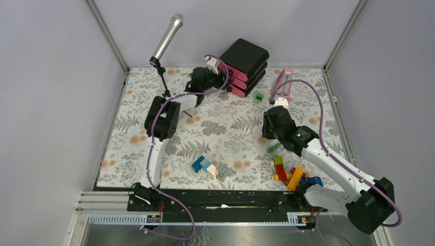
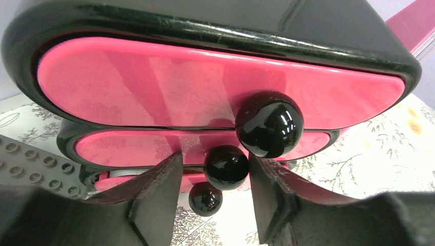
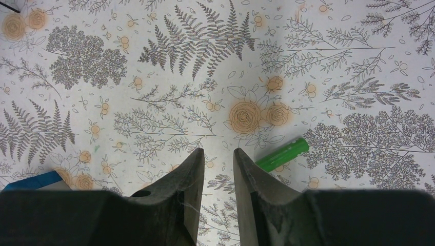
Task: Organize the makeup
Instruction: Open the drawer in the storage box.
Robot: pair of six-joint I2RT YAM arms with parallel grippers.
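Observation:
No makeup shows in any view. A black drawer box [image 1: 246, 61] with pink drawer fronts [image 2: 205, 87] stands at the back of the table. My left gripper [image 1: 221, 76] is right up against its front. In the left wrist view the fingers [image 2: 215, 159] straddle the middle black ball knob [image 2: 226, 167]. The right pad touches or nearly touches the knob, and a gap is left at the left pad. A pale strip [image 2: 120, 173] shows at the lowest drawer; I cannot tell what it is. My right gripper [image 1: 268, 134] hovers over the mat, its fingers [image 3: 218, 151] slightly apart and holding nothing.
A green bar brick [image 3: 283, 154] lies just right of the right fingers. A pile of bricks [image 1: 290, 174] lies front right, a blue-and-white brick [image 1: 204, 165] front centre, a small green one [image 1: 259, 96] near the box. A pink metronome [image 1: 283, 84] and a microphone stand [image 1: 166, 38] stand at the back.

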